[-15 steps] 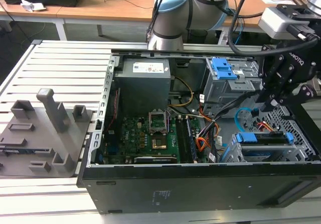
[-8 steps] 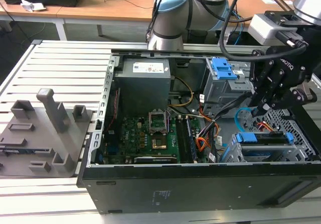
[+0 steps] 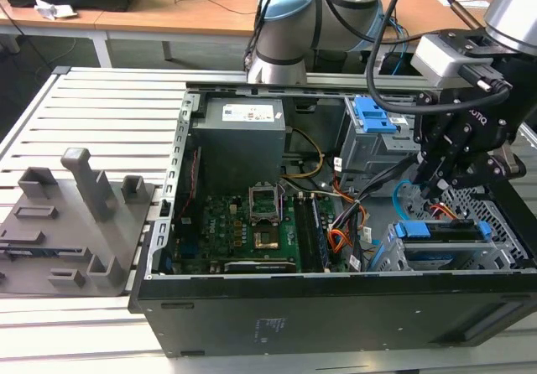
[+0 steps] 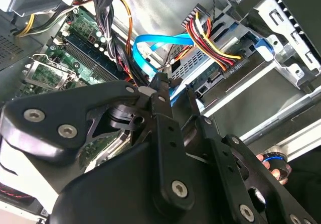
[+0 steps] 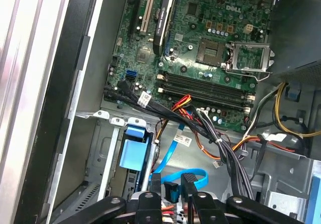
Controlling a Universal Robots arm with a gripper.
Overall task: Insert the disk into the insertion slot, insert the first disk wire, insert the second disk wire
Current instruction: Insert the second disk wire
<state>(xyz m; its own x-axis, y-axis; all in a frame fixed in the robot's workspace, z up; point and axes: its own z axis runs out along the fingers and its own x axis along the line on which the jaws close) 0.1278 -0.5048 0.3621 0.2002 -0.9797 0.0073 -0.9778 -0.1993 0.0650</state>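
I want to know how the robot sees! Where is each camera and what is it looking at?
Exterior view: off the arm, above the open computer case; arm and pincer show.
Second wrist view: on the arm, close behind the pincer, facing the disk.
First wrist view: on the arm, facing the motherboard.
Both wrist views share the light-blue cable.

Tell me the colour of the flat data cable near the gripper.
Light blue. The second disk wire shows best in the second wrist view, looping just beyond the gripper.

Little room is left around the claw (image 5: 173, 186): the insertion slot (image 3: 470, 252) is already filled by the disk (image 3: 445, 231), black cable bundles (image 5: 200, 131) are strung just beside it, and the tall grey cage (image 3: 373, 143) is set behind it.
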